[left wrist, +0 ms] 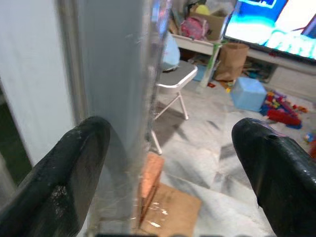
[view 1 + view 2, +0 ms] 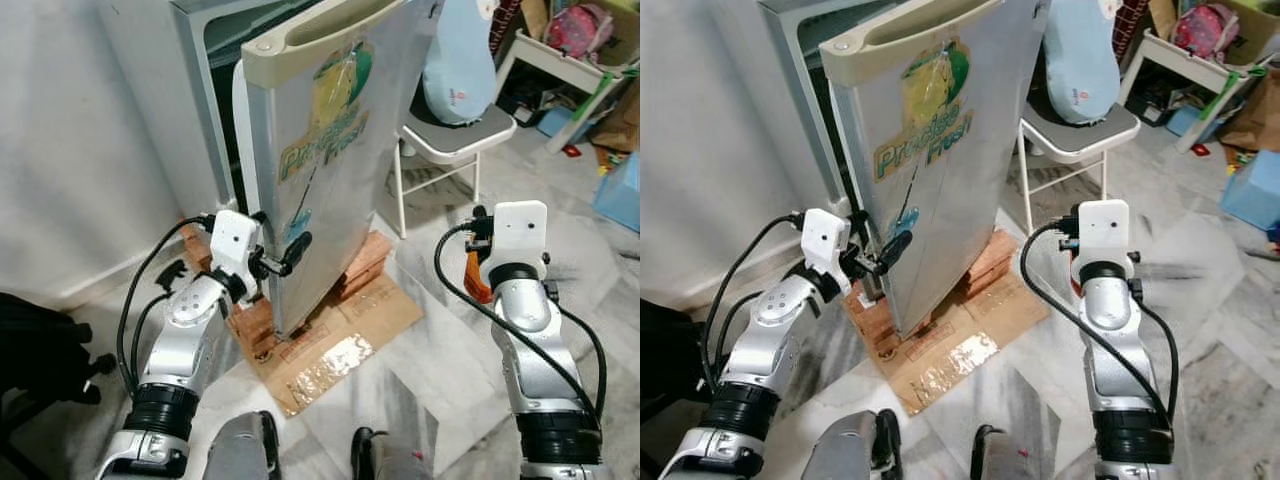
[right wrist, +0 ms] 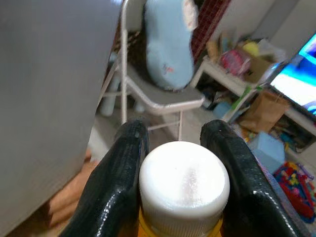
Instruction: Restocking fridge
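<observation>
Nearest the lens, the white cap of the bottle (image 3: 183, 181) is sitting squeezed between the two black fingers (image 3: 116, 187) of your right gripper (image 3: 180, 148), so that pincer is pinching the bottle just under its cap; from the head cameras its orange body is peeking out beside the right wrist, held out in front of you over the marble floor (image 2: 440, 370) and well apart from the fridge. Your left gripper (image 2: 283, 255) is standing spread wide at the edge of the fridge door (image 2: 320, 170), one finger (image 1: 59, 182) on the inner side and the other out in the room, straddling the edge without clamping it. The door is standing partly open, and the fridge is resting on bricks (image 2: 255, 325) over a sheet of cardboard (image 2: 330, 345) (an unsteady footing, in my judgement). You are evidently working the door wider to make room for the bottle. Be pushing along the door's swing, low and steady, rather than tugging sideways, so the cabinet is not rocking on its bricks. Be keeping the bottle upright and clear of the folding chair (image 2: 455, 140) behind it until the opening is wide enough.
</observation>
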Robot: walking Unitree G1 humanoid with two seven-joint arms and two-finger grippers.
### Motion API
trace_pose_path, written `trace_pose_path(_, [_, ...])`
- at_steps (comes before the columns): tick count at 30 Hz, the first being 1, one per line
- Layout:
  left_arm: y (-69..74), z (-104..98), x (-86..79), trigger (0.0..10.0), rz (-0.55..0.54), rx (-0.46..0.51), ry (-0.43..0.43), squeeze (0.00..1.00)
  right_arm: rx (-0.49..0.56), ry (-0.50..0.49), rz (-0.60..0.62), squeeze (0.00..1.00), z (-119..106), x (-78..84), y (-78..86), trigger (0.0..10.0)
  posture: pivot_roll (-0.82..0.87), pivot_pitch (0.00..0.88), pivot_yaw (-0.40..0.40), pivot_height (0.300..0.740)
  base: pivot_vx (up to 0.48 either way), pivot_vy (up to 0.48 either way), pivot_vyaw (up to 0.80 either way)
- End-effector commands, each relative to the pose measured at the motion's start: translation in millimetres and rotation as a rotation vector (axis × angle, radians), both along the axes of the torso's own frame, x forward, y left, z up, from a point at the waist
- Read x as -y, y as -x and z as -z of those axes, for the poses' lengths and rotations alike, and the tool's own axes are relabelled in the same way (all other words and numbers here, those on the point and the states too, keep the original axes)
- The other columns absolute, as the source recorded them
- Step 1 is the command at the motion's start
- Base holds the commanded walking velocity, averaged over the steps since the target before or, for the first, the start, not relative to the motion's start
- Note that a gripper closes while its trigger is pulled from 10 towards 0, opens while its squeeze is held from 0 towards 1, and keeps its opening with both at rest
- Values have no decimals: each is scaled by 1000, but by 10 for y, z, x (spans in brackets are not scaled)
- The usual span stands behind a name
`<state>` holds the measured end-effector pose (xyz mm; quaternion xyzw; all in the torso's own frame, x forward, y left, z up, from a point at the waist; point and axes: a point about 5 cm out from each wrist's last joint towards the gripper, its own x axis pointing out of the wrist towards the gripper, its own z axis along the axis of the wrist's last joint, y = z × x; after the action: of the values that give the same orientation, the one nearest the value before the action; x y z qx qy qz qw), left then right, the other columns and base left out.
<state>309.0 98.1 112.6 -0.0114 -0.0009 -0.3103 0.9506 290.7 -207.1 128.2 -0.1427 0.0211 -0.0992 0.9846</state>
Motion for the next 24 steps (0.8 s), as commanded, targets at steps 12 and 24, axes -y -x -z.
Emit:
trace_pose_path(12, [20, -98, 200, 10000, 85, 28, -9, 0, 9, 12, 46, 0, -32, 64, 39, 10000, 15, 156, -43, 740, 83, -317, -34])
trace_pose_path(24, [14, -132, 287, 10000, 110, 35, -6, 0, 2, 52, 104, 0, -31, 160, 61, 10000, 12, 159, -40, 740, 254, -320, 0])
